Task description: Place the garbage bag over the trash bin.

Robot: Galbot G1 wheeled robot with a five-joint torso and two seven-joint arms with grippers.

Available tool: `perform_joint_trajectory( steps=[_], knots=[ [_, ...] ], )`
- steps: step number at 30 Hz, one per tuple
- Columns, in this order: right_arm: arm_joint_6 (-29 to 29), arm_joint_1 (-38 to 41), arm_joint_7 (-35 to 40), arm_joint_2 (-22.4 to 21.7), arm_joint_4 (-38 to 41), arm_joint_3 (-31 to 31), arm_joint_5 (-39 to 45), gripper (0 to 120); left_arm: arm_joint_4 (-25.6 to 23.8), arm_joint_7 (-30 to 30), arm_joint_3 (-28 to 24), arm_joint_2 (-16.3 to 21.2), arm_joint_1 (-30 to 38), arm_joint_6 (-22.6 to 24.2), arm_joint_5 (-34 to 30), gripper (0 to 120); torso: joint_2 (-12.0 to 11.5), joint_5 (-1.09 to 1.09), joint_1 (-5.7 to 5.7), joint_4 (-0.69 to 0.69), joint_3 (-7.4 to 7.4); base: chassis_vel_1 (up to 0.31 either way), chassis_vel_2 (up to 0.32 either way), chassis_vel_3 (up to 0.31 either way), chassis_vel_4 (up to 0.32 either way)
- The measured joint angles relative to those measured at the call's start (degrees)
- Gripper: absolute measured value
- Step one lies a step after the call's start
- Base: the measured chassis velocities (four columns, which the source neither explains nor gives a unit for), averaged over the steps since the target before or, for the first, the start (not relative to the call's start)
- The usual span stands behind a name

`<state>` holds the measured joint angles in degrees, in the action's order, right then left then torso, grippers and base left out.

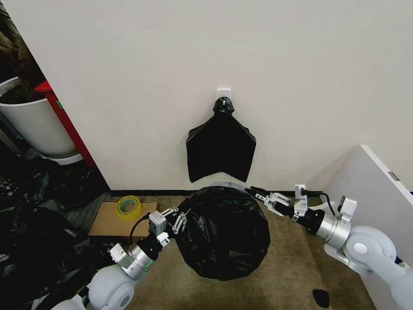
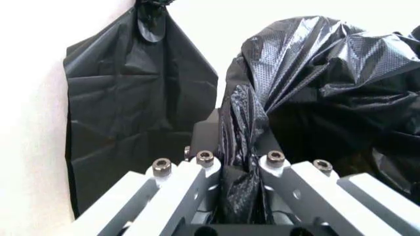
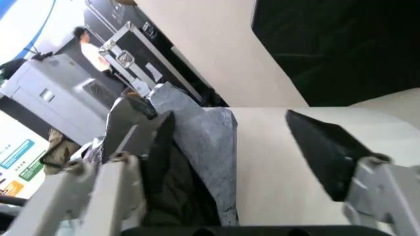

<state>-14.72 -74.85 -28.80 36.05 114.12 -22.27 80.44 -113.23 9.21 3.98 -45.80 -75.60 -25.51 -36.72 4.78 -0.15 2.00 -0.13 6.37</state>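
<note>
Taking the garbage bag [image 1: 222, 232] as the reference point: it sits on the carpet at the foot of the wall, directly below the flat black bundle [image 1: 221, 148] hung from a clip, and it bulges into a rounded dome — consistent with something round beneath it. The trash bin itself cannot be made out under the plastic.

Left of the bag lie a cardboard sheet [image 1: 106, 223] and a roll of yellow tape [image 1: 128, 206].

At the bag's left edge, the left gripper [image 1: 175, 219] has its fingers closed on a gathered fold of the black film; the left wrist view confirms a twisted pleat of bag [image 2: 246, 162] pinched between the jaws.

At the bag's upper right edge, the right gripper [image 1: 274, 200] sits just beside the plastic. In the right wrist view its fingers stand apart, with a crumpled fold of film lying against one finger [image 3: 131, 162] — not clamped between the two.

Assessment: the bag appears draped over the bin and largely covering it. Whether its mouth is seated round the rim cannot be told; tidying and release on the left appear to remain.
</note>
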Motion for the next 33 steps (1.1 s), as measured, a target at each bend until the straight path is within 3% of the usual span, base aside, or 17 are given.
perform_joint_trajectory(
  steps=[3,8,16,21,33],
  knots=[
    [-0.07,-0.01,-0.16,-0.09,0.03,0.05,-0.14,72,0.06,0.0,-0.06,-0.01,0.09,0.0,-0.04,4,0.0,0.0,0.0,0.0,0.0,0.0,0.0,0.0,0.0],
    [-0.08,0.67,-0.23,0.07,0.03,0.52,-0.17,50,0.25,0.0,-0.09,0.03,0.18,0.0,-0.1,4,0.0,0.0,0.0,0.0,0.0,0.0,0.0,0.0,0.0],
    [0.02,0.76,-0.13,0.3,0.02,0.74,-0.36,26,0.3,-0.06,-0.12,-0.13,0.28,-0.01,-0.16,4,0.0,0.0,0.0,0.0,0.0,0.0,0.0,0.0,0.0],
    [0.14,0.59,-0.23,0.38,0.11,0.74,-0.58,3,0.29,-0.15,-0.12,-0.19,0.24,-0.01,-0.17,4,0.0,0.0,0.0,0.0,0.0,0.0,0.0,0.0,0.0],
    [1.71,1.98,0.53,1.27,-1.18,2.0,-1.88,0,-0.22,-0.34,-0.05,-0.23,0.06,-0.01,-0.15,4,0.0,0.0,0.0,0.0,0.0,0.0,0.0,0.0,0.0]
  ],
)
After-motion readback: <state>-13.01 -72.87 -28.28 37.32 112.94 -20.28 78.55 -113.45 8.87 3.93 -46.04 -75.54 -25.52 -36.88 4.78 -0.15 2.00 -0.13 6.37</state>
